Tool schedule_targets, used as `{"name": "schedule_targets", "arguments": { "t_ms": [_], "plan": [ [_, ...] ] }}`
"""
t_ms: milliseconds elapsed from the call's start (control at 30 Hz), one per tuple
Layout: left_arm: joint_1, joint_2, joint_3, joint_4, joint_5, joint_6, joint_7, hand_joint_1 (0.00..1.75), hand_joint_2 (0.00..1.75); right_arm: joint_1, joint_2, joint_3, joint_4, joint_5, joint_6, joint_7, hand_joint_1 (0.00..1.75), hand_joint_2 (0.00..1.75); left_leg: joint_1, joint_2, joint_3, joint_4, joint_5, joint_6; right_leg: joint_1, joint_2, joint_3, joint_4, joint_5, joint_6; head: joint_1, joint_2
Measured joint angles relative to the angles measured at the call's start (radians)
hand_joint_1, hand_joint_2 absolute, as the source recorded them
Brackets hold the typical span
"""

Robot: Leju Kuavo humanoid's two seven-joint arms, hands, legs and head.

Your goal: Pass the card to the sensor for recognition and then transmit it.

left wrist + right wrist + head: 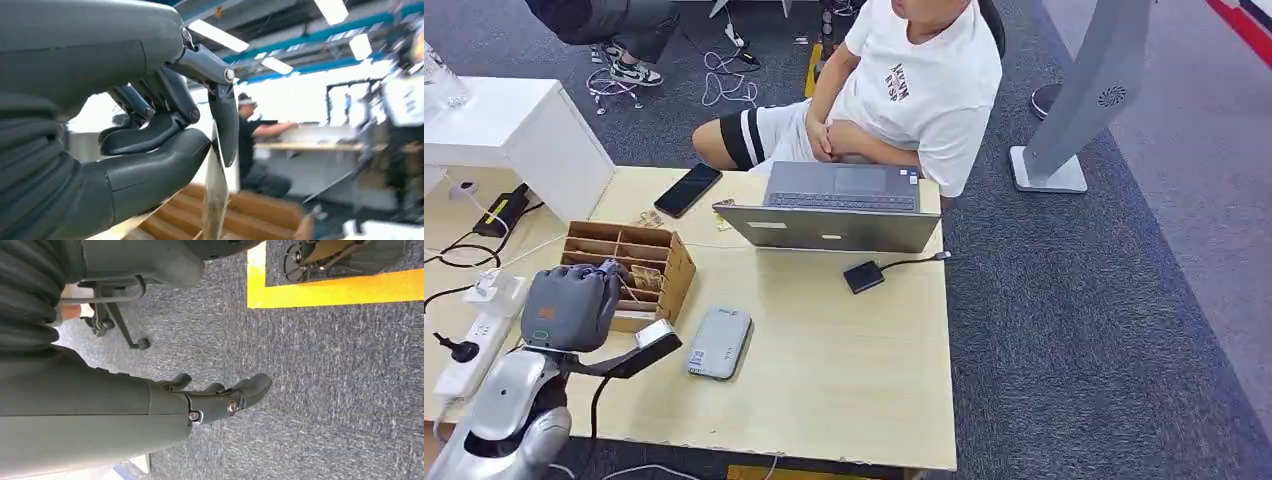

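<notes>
- Left hand (570, 305) over wooden box (669, 270), pinching card (215, 200) thumb-to-finger, edge upright for lifting clear.
- Grey sensor (720, 343) just beside box.
- Right hand (220, 397) hanging, loosely extended, empty.

Wood box (639, 262) matt; grey carpet (1104, 300) rough; table (844, 350) smooth.
</notes>
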Motion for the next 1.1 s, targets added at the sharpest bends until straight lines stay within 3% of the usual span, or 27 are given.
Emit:
{"name": "schedule_targets", "arguments": {
  "t_ms": [267,533,700,867,967,1100],
  "plan": [
    [-0.010,0.000,-0.023,-0.045,0.022,0.018,-0.008,1.75,1.75,0.000,0.001,-0.006,-0.003,-0.016,0.008,0.000,0.00,1.75,0.000,0.000,0.000,0.000,0.000,0.000,0.000,0.000,-0.001,0.000,0.000,0.000,0.000,0.000],
    [-0.183,-0.009,-0.058,-0.033,0.064,0.027,-0.006,1.75,1.75,-0.006,0.001,-0.014,-0.003,-0.002,0.021,-0.010,0.00,1.75,0.000,-0.001,-0.001,0.000,0.002,0.000,0.000,-0.002,-0.001,0.000,0.001,0.000,0.000,0.000],
    [-0.446,-0.009,-0.070,0.164,-0.006,0.078,0.011,1.75,1.75,-0.017,0.000,-0.011,-0.002,0.038,0.029,-0.011,0.00,1.75,0.000,-0.002,-0.001,0.000,0.005,-0.001,0.000,-0.002,-0.001,0.000,0.004,-0.001,0.000,0.000],
    [-0.720,-0.009,-0.095,0.487,-0.064,0.140,0.010,1.75,1.75,-0.020,-0.002,0.001,0.002,0.045,0.042,-0.011,0.00,1.75,0.001,-0.001,-0.001,0.000,0.006,-0.002,0.002,-0.001,-0.002,0.001,0.006,-0.002,0.001,0.000],
    [-0.794,-0.010,-0.104,0.611,-0.068,0.160,0.005,1.75,1.75,-0.022,-0.002,0.002,0.005,0.040,0.042,-0.011,0.00,1.75,0.001,0.002,-0.001,0.000,0.006,-0.002,0.002,0.002,-0.002,0.001,0.006,-0.002,0.000,0.000],
    [-0.825,-0.017,-0.114,0.716,-0.070,0.175,0.002,1.75,1.75,-0.023,-0.006,0.002,0.006,0.040,0.045,-0.013,0.00,1.75,0.001,0.002,-0.002,0.000,0.006,-0.002,0.002,0.002,-0.003,0.001,0.006,-0.002,0.000,0.000]
  ]
}}
